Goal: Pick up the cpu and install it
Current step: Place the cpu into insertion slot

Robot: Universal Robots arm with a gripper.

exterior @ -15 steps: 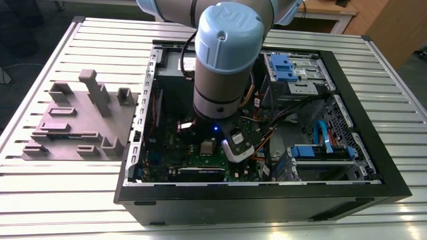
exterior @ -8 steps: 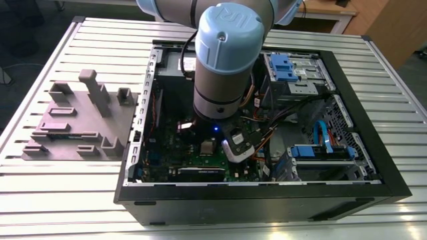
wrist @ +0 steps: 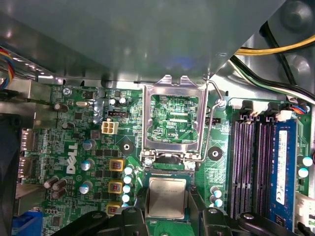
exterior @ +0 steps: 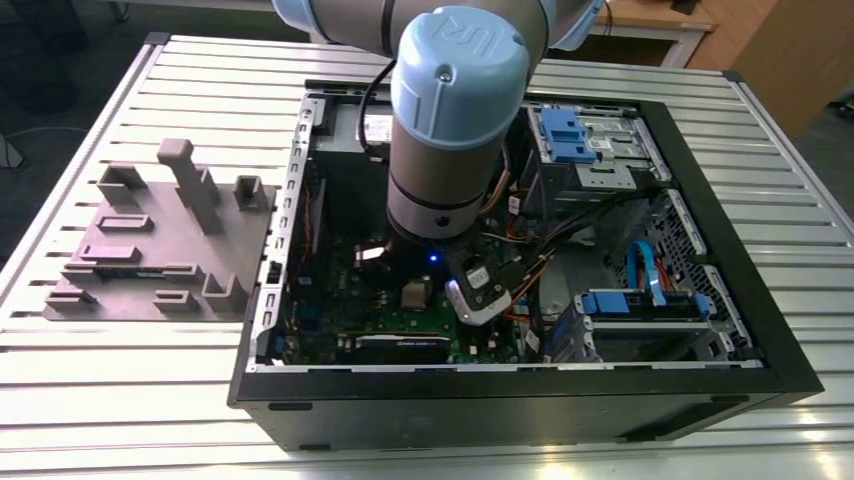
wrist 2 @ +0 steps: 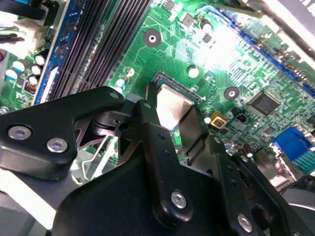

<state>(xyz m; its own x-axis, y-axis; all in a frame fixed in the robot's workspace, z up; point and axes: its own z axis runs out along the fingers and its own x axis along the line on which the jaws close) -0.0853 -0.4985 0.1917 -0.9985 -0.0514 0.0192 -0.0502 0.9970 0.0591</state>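
Jaws pinch the cpu (wrist: 167, 197) by two opposite edges; in the second wrist view the black fingers (wrist 2: 157, 132) press against either side of its silver top. The chip sits at the socket on the green motherboard (wrist: 83, 123), though I cannot tell whether it is fully seated. Just beside it the metal load plate (wrist: 174, 123) lies flipped open, with its wire lever (wrist: 210, 123) alongside. In the exterior view the arm (exterior: 447, 120) reaches down into the open computer case (exterior: 534, 400) on the slatted table (exterior: 134, 390), with a grey fixture (exterior: 160, 240) next to the case.
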